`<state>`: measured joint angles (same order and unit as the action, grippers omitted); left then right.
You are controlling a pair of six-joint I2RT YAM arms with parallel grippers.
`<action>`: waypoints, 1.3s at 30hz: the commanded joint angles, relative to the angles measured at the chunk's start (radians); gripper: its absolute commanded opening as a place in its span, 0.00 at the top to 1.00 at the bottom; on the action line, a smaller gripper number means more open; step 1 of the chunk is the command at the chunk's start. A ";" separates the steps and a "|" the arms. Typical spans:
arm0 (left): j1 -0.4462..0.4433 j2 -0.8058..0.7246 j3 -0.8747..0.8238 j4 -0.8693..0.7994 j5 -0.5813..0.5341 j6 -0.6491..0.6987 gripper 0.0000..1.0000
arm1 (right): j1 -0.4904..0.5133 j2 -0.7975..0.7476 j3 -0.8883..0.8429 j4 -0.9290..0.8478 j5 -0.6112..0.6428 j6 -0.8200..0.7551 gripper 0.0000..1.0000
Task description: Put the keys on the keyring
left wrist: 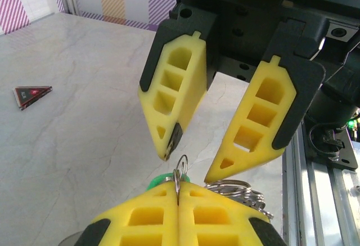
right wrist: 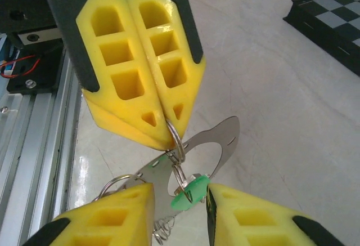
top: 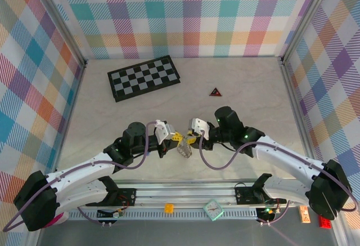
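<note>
My left gripper (left wrist: 179,187) is shut on a small split ring (left wrist: 181,167) that carries the green-headed key (left wrist: 163,179). In the right wrist view this ring (right wrist: 176,139) hangs from the left gripper (right wrist: 169,136), with the green key (right wrist: 188,192) dangling below it. My right gripper (right wrist: 180,195) stands open around the green head, which touches its right finger (right wrist: 247,212). The silvery keyring bundle (left wrist: 233,189), a flat metal plate (right wrist: 222,139) with rings and a coil, hangs behind. From above both grippers (top: 170,140) (top: 190,139) meet over the bundle (top: 184,151). The blue key is hidden.
A black-and-white checkerboard (top: 143,77) lies at the back left, and a dark red-edged triangle (top: 215,92) sits behind the right arm. The aluminium rail (top: 185,192) runs along the near edge, with a yellow cube (top: 169,207) and a teal clock (top: 212,209) in front.
</note>
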<state>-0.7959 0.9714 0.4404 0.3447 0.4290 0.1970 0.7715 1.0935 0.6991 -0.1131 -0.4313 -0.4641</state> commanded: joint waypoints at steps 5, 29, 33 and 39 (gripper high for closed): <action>-0.001 -0.015 -0.011 0.081 0.042 -0.004 1.00 | -0.001 -0.047 -0.004 0.040 -0.065 0.008 0.68; -0.001 -0.039 -0.043 0.118 0.120 0.028 1.00 | -0.006 0.059 0.004 0.137 -0.204 0.077 0.81; -0.001 -0.040 -0.040 0.102 0.119 0.038 1.00 | -0.008 0.045 0.003 0.122 -0.202 0.057 0.90; -0.001 -0.045 -0.015 0.029 0.027 0.053 0.81 | -0.008 0.062 0.062 -0.011 -0.188 -0.007 1.00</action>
<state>-0.7959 0.9504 0.4080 0.3847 0.4881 0.2279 0.7650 1.1568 0.7071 -0.0746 -0.5911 -0.4274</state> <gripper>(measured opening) 0.162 0.043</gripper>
